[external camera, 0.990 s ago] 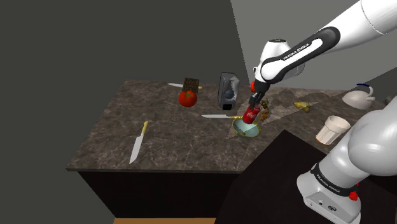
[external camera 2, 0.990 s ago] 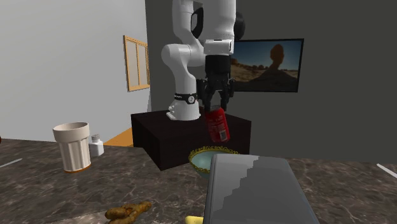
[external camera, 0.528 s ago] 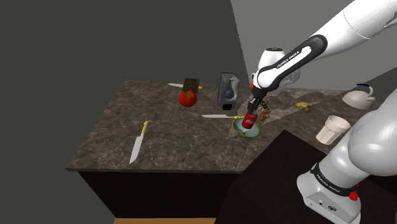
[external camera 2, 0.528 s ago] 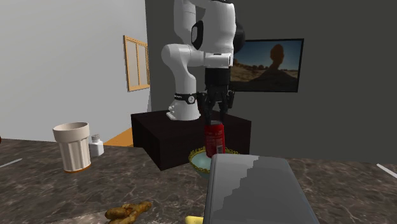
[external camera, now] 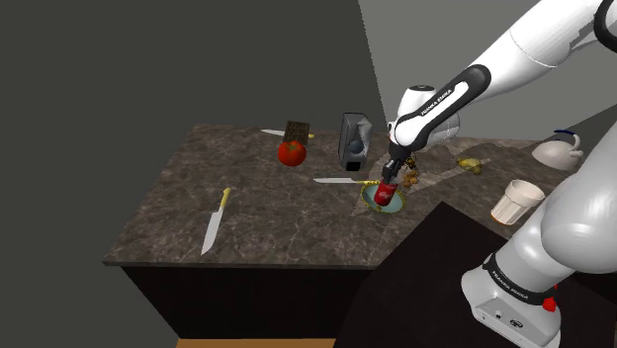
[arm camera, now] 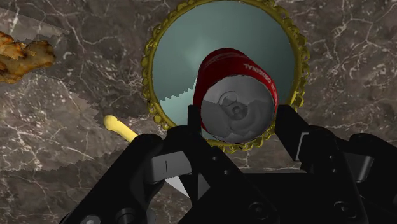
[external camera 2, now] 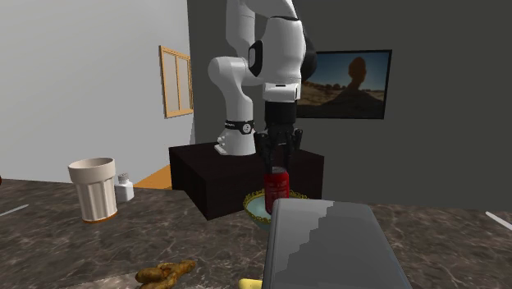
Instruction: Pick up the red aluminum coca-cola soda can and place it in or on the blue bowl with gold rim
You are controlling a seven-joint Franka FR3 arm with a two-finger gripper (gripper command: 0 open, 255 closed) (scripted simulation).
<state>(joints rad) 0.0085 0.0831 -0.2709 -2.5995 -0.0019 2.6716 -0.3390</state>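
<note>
Note the red Coca-Cola can, tilted above a second ago, now upright and lowered into the gold-rimmed blue bowl on the counter, still clamped by the end effector; treat placement as nearly complete, release outstanding.

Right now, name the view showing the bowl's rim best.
Wrist view: it looks down into the bowl, most of the rim ringing the red can. Shoulder view shows it far off under the can; second exterior view, partly behind a grey box.
</note>
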